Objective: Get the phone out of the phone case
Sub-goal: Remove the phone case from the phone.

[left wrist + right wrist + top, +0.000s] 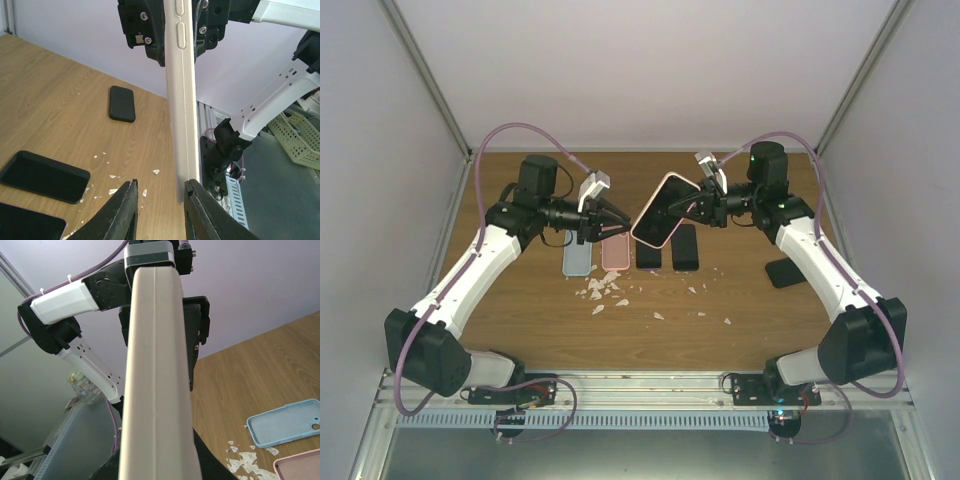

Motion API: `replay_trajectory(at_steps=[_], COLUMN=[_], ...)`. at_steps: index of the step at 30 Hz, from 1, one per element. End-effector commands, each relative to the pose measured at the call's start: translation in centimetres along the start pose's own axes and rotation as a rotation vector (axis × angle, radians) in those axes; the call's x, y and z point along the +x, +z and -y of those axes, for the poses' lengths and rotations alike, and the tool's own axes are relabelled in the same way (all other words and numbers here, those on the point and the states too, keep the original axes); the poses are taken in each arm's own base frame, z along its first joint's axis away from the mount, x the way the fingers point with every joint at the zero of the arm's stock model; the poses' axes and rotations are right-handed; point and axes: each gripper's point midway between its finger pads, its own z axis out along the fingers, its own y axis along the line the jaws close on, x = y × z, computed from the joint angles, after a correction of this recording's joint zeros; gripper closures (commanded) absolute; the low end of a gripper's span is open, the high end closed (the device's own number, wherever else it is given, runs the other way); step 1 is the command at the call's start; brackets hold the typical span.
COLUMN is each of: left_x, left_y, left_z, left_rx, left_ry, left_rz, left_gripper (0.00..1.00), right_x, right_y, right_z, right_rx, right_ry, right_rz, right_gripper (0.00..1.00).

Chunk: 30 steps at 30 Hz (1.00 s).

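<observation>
First, count what lies before you on the table (pixel 520 300). Nearest the arm bases is a scatter of white scraps (pixel 605 290). Behind it runs a row of four: one empty blue case (pixel 577 258), one empty pink case (pixel 615 254), and two black slabs (pixel 648 256) (pixel 685 247), phones or cases, you cannot tell which. One more dark piece (pixel 785 271) sits apart to the right.

Above that row hangs the one phone (pixel 658 212), tilted, inside its pale phone case (pixel 181 110).

Both your arms reach forward and bend inward toward it. Your right gripper (pixel 692 205) is clamped on the case's far upper end. Your left gripper (pixel 623 221) meets the lower end with its fingers (pixel 122 212) narrowly apart. The case's end lies against one of them, with a gap to the other.
</observation>
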Motion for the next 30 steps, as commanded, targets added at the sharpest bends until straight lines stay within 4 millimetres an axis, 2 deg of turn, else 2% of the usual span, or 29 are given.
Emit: replay_trajectory(at_steps=[1,5,9,15,22,30], left_x=[-0.9,-0.6,-0.3,-0.2,0.6,1.4], left_y=[0.2,0.1,0.2,0.5,0.7,1.0], left_z=[1.4,2.8,3.0,1.6,-1.1,-2.4], left_rx=[0.049,0.127,0.143,0.083,-0.051,-0.094], left_ry=[0.064,0.074,0.064,0.057,0.042,0.013], left_rz=[0.016,0.022,0.020,0.007,-0.024,-0.043], left_gripper=[0.73,0.68,0.68,0.72,0.82,0.86], right_x=[-0.4,-0.4,-0.3,-0.3,-0.4,-0.1], right_y=[0.1,0.2,0.2,0.1,0.1,0.2], right_z=[-0.7,-0.4,-0.4,-0.6,-1.0,-1.7], right_rx=[-0.019,-0.016,-0.015,-0.019,-0.038,-0.081], right_ry=[-0.035,-0.032,-0.032,-0.035,-0.039,-0.031], right_rz=[0.002,0.002,0.002,0.002,0.000,-0.006], right_gripper=[1.00,1.00,1.00,1.00,1.00,1.00])
